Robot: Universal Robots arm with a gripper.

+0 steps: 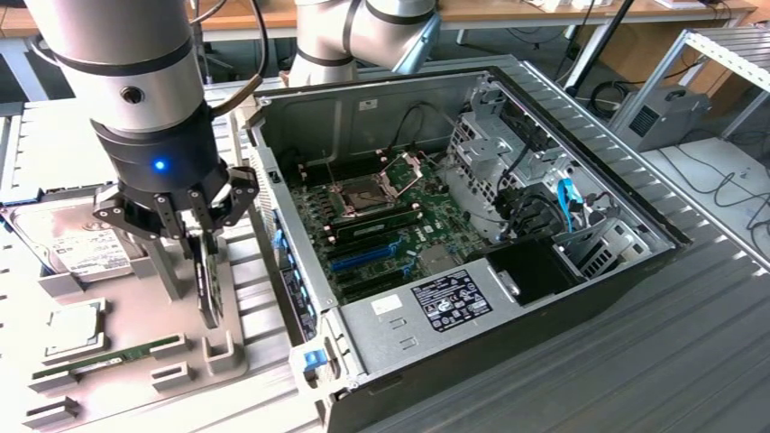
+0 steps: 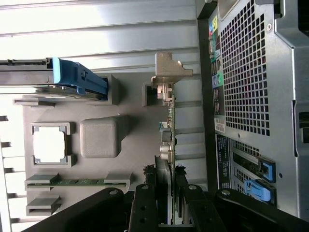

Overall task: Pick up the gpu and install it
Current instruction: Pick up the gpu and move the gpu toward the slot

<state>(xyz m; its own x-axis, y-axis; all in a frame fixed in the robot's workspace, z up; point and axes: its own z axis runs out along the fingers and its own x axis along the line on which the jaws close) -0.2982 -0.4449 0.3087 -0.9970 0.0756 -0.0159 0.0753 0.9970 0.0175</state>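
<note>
The gpu [image 1: 208,281] hangs on edge in my gripper above the grey holder tray [image 1: 231,359] at the exterior view's left. My gripper [image 1: 198,242] hangs straight down over it, its fingers flanking the card's upper part and pressed against both sides. In the wrist view the gpu [image 2: 167,145] runs away from my gripper [image 2: 166,205], its silver end bracket [image 2: 170,71] at the far end, and its lower edge is clear of the tray [image 2: 137,126]. The open computer case [image 1: 481,311] lies beside the tray, with the motherboard [image 1: 391,216] and blue slots [image 1: 367,256] exposed.
On the tray lie a silver hard drive [image 1: 75,245], a CPU [image 1: 75,329] and a RAM stick [image 1: 111,355]. The case's perforated rear wall [image 2: 251,72] stands close beside the card. Drive cages and cables [image 1: 529,194] fill the case's far side.
</note>
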